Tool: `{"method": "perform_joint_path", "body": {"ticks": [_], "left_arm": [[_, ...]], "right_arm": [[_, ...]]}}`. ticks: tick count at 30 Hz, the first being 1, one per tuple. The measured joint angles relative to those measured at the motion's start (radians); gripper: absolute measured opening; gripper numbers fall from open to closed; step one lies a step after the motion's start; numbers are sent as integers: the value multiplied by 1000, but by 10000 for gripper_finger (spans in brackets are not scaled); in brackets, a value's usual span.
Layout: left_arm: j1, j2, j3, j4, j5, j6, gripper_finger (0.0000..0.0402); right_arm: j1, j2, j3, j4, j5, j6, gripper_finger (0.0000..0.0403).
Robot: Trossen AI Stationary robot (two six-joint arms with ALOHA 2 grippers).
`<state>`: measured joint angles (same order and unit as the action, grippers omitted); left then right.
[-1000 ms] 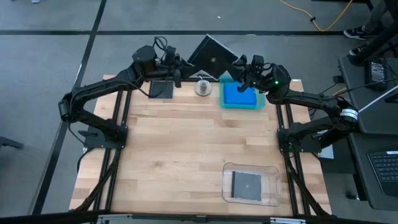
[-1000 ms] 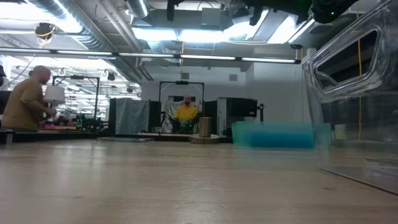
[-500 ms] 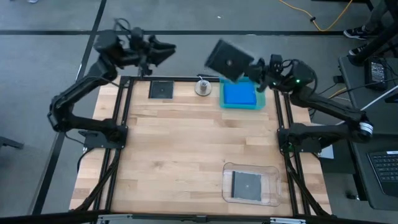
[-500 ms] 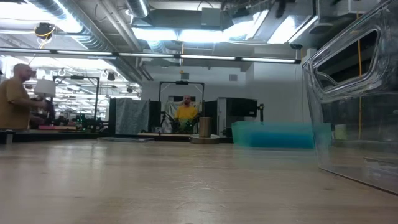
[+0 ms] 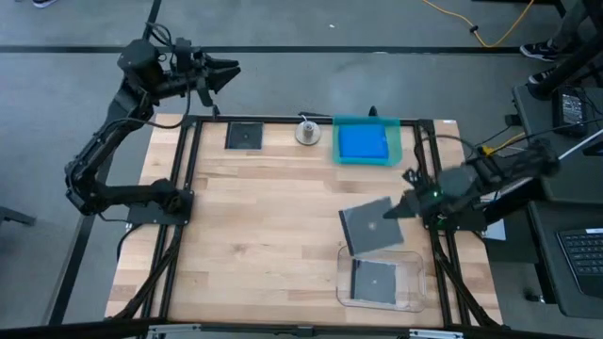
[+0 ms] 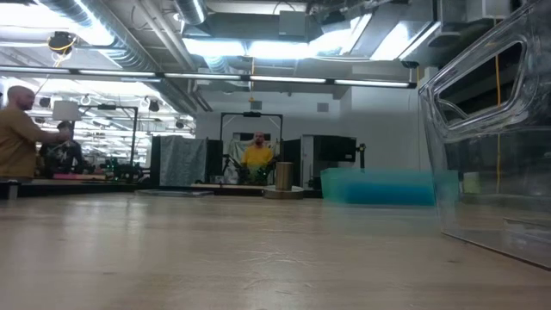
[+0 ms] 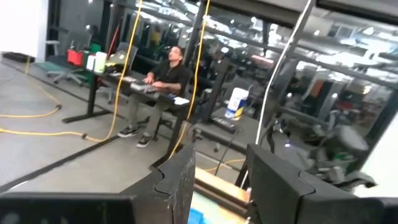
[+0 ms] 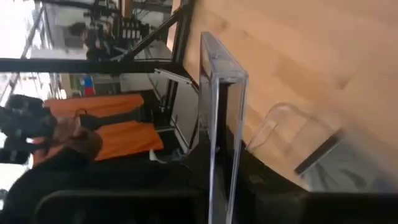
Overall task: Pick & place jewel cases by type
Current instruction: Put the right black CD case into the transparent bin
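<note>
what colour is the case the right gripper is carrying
Dark grey case, clearest in the high view.

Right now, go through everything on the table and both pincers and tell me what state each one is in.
Right pincer: shut on dark case, above the clear tray.
Left pincer: open, raised beyond the table's far edge.
Clear tray: holds one dark case.
Teal tray: holds blue cases.
Third dark case: flat on table.

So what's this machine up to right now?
It is sorting disc cases by type. The right gripper holds a dark case above the clear tray, which already has one dark case in it. Blue cases lie in the teal tray at the far edge, and one more dark case waits on the table there. The left gripper is raised beyond the table, holding nothing.
</note>
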<state>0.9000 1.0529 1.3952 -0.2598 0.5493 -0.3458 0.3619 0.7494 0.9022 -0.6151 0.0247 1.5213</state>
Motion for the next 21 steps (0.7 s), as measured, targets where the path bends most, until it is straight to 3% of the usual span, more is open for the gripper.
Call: {"method": "perform_joint_path", "body": {"ticks": [4, 7, 10, 21], "left_arm": [[1, -1, 0, -60, 3, 48, 141], [-1, -1, 0, -96, 2, 88, 141], [-1, 1, -1, -110, 2, 126, 141], [-1, 22, -1, -108, -1, 103, 141]], "right_arm": [[262, 77, -4, 7, 280, 269, 32], [406, 166, -28, 0, 370, 495, 32], [471, 251, -40, 6, 339, 576, 32], [454, 430, -39, 36, 257, 587, 32]]}}
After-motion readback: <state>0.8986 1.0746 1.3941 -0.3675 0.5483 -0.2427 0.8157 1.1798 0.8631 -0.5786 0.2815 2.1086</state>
